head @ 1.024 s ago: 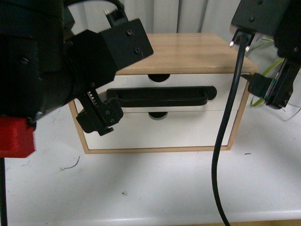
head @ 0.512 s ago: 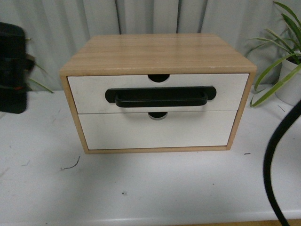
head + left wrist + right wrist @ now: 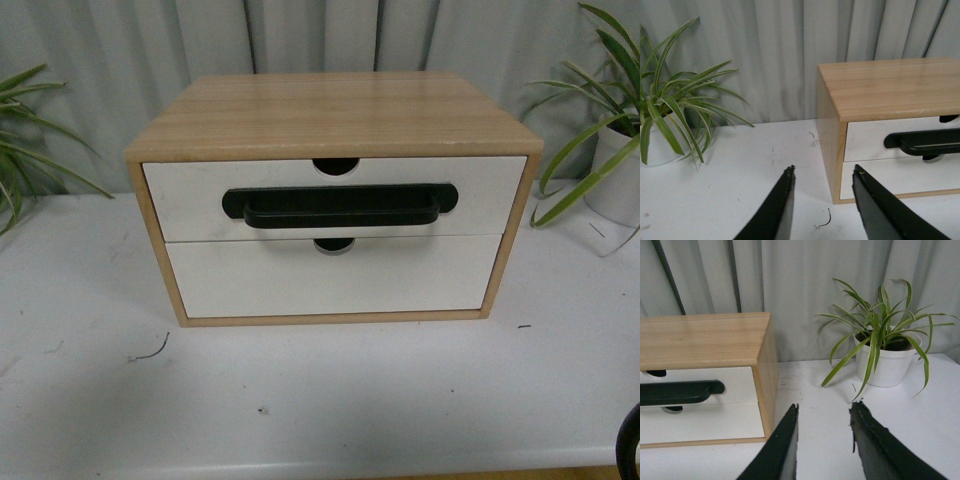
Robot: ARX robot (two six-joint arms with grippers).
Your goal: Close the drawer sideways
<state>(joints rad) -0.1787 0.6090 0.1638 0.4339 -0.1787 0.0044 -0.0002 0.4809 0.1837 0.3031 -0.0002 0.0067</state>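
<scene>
The drawer (image 3: 190,205), white-fronted with a long black bar handle (image 3: 340,205) and a semicircular notch in its top edge, is the upper one in a light wood cabinet (image 3: 330,110). Its front sits flush with the cabinet frame. It also shows in the left wrist view (image 3: 865,140) and in the right wrist view (image 3: 737,377). No arm shows in the front view. My left gripper (image 3: 824,172) is open and empty above the table, off the cabinet's left front corner. My right gripper (image 3: 824,410) is open and empty off its right front corner.
A lower white drawer without a handle (image 3: 330,275) sits under the first. Potted plants stand left (image 3: 675,120) and right (image 3: 880,352) of the cabinet on the white table (image 3: 320,400). A grey curtain hangs behind. A cable end shows at the front view's lower right corner (image 3: 630,450).
Both arms have pulled back out of the front view: a second ago they filled its left and right sides. The plant at the left has come into sight. The drawer front has not moved.
</scene>
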